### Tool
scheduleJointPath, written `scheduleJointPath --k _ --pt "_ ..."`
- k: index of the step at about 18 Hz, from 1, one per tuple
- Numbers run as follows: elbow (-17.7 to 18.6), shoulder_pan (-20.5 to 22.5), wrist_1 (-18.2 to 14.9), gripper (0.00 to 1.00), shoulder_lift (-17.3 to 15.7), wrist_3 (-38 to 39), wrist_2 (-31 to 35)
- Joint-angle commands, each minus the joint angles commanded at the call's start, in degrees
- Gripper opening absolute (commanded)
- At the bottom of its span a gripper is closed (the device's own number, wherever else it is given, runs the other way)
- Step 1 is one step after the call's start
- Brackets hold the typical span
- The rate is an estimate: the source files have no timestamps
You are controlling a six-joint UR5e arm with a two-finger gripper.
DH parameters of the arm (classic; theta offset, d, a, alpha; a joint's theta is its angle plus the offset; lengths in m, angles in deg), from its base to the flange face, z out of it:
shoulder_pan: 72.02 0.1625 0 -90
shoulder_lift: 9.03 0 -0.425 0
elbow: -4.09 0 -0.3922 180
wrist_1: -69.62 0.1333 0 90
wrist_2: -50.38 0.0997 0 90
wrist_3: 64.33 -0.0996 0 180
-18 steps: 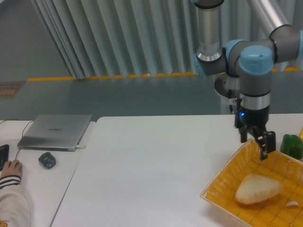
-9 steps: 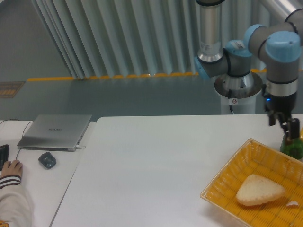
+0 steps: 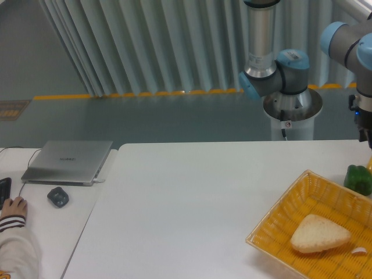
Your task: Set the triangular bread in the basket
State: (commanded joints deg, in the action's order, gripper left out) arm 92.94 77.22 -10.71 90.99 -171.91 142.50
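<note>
The triangular bread (image 3: 319, 233), pale golden-tan with rounded corners, lies flat inside the yellow woven basket (image 3: 273, 216) at the table's right front. Nothing touches or holds the bread. The arm's blue-grey wrist (image 3: 364, 70) shows, at the right edge of the view, above and behind the basket. The gripper's fingers lie beyond the frame edge and are hidden.
A green pepper (image 3: 358, 179) sits on the table just behind the basket's far corner. A tiny pale scrap (image 3: 360, 251) lies in the basket beside the bread. A laptop (image 3: 68, 160), a mouse (image 3: 58, 196) and a person's hand (image 3: 13, 206) are far left.
The arm has swung right from over the basket, carrying the gripper out of the frame. The bread stays lying in the basket.
</note>
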Motion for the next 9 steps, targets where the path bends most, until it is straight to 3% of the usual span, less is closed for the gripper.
scheduleJointPath --k 9 --pt "0.18 0.35 -0.09 1.0 0.0 0.0 -0.8"
